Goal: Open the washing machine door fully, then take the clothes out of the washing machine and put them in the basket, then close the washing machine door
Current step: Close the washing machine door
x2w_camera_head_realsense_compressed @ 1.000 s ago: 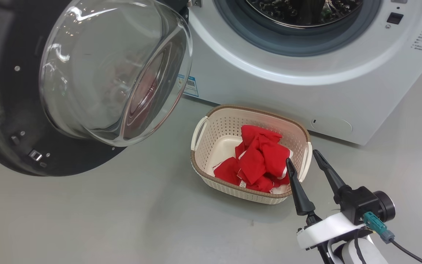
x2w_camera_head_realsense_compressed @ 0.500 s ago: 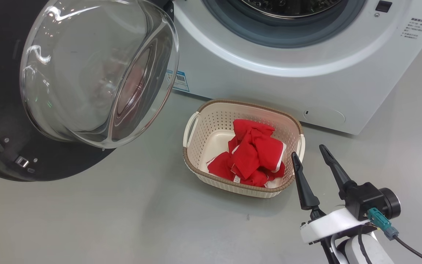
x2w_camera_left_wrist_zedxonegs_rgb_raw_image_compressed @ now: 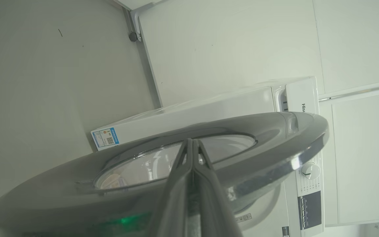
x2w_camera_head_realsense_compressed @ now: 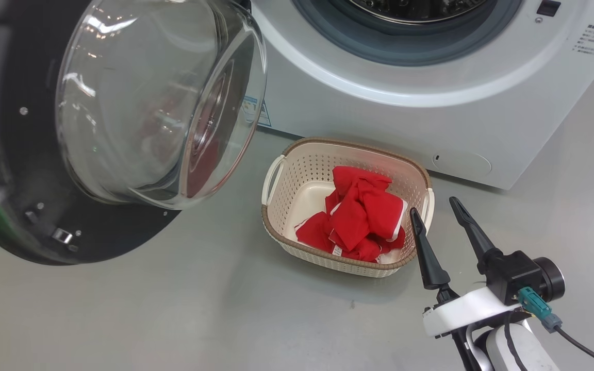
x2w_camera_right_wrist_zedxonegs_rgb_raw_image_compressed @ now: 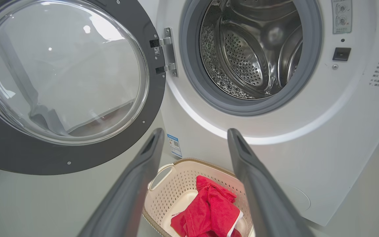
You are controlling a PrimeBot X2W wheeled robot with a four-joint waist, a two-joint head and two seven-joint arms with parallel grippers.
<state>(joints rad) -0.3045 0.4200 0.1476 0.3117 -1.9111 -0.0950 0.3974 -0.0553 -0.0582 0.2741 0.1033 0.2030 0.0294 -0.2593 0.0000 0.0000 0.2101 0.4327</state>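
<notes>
My left gripper [x2w_camera_left_wrist_zedxonegs_rgb_raw_image_compressed: 192, 144], fingers pinched together, is behind the glossy black-rimmed round glass door [x2w_camera_left_wrist_zedxonegs_rgb_raw_image_compressed: 268, 144]; I'd push steadily near the rim. The red white-trimmed clothes [x2w_camera_head_realsense_compressed: 361, 216] lie in the cream perforated basket [x2w_camera_head_realsense_compressed: 297, 175]. My right gripper [x2w_camera_head_realsense_compressed: 433, 206] hangs open beside it.

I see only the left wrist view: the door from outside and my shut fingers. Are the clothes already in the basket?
Observer: Yes, the red clothes lie inside the basket, which stands before the washing machine.
Operator: Is something left in the drum?
Observer: The right wrist view shows the drum as bare steel, no fabric visible.
Operator: And the right gripper?
Observer: The right gripper is open and holds nothing, near the basket's right end.
</notes>
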